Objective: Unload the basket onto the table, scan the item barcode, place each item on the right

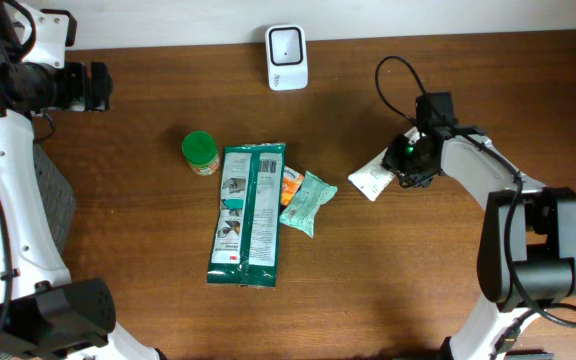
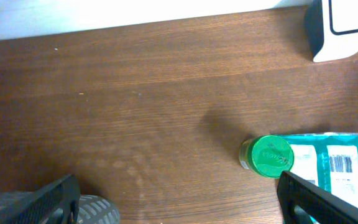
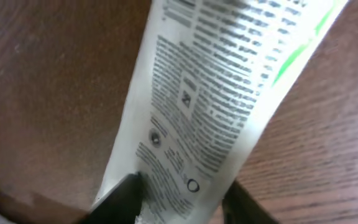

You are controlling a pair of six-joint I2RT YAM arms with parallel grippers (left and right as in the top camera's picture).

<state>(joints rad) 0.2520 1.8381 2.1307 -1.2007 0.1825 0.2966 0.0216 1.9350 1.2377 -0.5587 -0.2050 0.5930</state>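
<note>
My right gripper (image 1: 402, 163) is closing on the white packet (image 1: 372, 181) — left gripper (image 1: 96, 87) spread, idle — scanner (image 1: 286, 57) well apart, barcode not yet scanned.

Green-lidded jar (image 2: 266, 157) beside teal packet (image 2: 328, 165)

Lighting's even and fairly bright, with just soft shadows, like the smudge up-left of the green-lidded jar (image 2: 266, 156). The right wrist view sits way too close, so the white packet (image 3: 210, 106) print comes out blurry and smeared.
</note>
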